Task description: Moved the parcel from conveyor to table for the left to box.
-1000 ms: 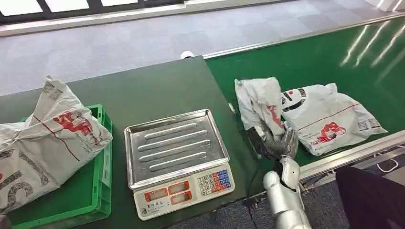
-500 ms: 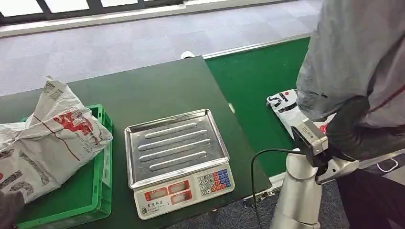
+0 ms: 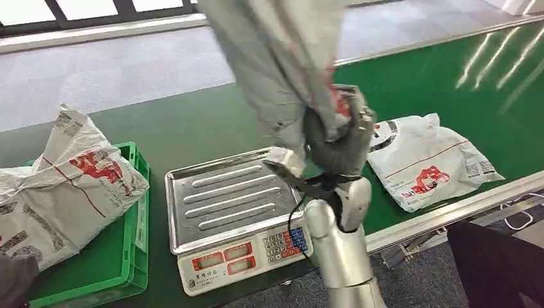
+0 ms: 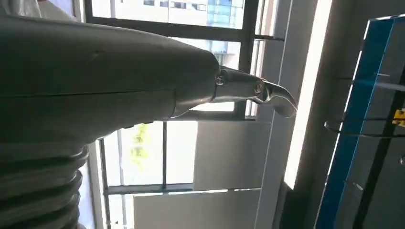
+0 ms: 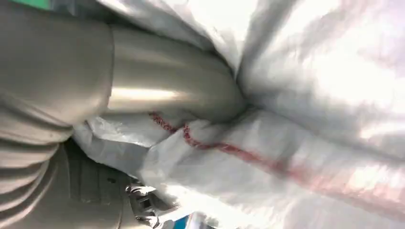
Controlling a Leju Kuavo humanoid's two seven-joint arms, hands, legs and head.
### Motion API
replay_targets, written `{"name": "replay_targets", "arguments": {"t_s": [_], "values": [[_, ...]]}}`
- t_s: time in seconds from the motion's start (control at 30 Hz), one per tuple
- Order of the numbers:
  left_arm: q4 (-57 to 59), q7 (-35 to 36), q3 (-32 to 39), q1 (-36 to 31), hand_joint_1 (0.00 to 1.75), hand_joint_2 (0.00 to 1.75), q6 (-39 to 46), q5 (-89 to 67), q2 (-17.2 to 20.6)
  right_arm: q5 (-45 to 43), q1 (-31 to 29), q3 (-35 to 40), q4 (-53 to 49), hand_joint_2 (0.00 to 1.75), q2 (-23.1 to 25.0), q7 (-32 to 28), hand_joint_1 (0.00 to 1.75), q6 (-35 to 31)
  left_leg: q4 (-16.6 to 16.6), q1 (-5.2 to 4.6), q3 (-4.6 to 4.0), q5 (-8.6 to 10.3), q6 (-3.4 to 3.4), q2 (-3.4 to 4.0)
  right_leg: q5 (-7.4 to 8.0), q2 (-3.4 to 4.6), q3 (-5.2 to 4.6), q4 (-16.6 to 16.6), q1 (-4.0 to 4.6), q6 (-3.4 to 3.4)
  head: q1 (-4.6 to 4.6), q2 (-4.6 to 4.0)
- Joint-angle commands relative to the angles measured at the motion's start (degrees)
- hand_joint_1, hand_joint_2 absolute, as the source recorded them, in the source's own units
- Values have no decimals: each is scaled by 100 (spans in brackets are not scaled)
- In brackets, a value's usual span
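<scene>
1. Grey-white plastic, crumpled and limp: the parcel (image 3: 282,70) hangs in the air above the scale (image 3: 234,215), clear of the green conveyor (image 3: 410,83), because a soft bag must be lifted high for its loose end to pass over the scale's tray.
2. The right hand (image 3: 337,138) grips the bag by a bunched part, its fingers (image 3: 359,122) clenched round the gathered film; a bag this slack gives no firm edge, so a fistful is the surest hold.
3. The left hand (image 4: 143,81) points up at windows; its fingers look extended with nothing in them, though the close, dark view makes this uncertain.
4. A second bag (image 3: 430,160) lies flat on the conveyor, waiting.
5. Another bag (image 3: 58,186) rests in the green crate (image 3: 131,244) on the dark table (image 3: 192,122), likely the boxing spot.
</scene>
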Motion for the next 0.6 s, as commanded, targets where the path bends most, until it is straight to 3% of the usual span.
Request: {"name": "replay_targets", "arguments": {"t_s": [0.03, 0.2, 0.3, 0.37, 0.43, 0.53, 0.6], "values": [[557, 15, -225, 157, 0, 175, 137, 253, -230, -314, -763, 2211, 3247, 175, -232, 568, 175, 223, -22, 5, 10, 19, -4, 5, 22, 18, 4, -15, 5, -11, -2, 2], [645, 15, -151, 224, 0, 175, 57, 427, -294, -590, -751, 2251, 3259, 175, -219, 581, 175, 292, -11, 8, 0, 17, -8, -33, 7, -18, 6, -1, 9, -13, 0, 2], [1027, 15, 83, 278, 0, 175, 270, 497, -480, -1270, -638, 2293, 3064, 175, -133, 508, 175, 504, -15, 10, -7, 19, -7, -38, 9, -21, 3, -10, 10, -14, 2, 2], [1268, 15, -70, 35, 0, 175, 976, -140, -515, -1053, -585, 2504, 2966, 175, -140, 665, 175, 412, -17, 10, -10, 20, -8, -37, 10, -19, -2, -10, 9, -14, 2, 2], [1394, 120, -215, -257, 0, 175, 1675, 328, -650, -790, -574, 2477, 2900, 175, -95, 940, 175, 58, -11, 9, -23, 24, -8, -62, 7, -44, -5, -4, 9, -15, 2, 0], [1475, 431, -631, -658, 0, 175, 3271, -282, -651, -1122, -626, 2260, 2986, 175, -105, 855, 175, -275, 2, 15, -39, 24, -9, -75, 6, -56, -19, 2, 15, -15, 0, 2], [1774, 470, -771, -883, 0, 175, 3660, -402, -516, -1273, -573, 2072, 2946, 175, -125, 746, 175, -433, 4, 19, -44, 29, -9, -90, 9, -71, -24, 1, 19, -20, 0, 0]]}}
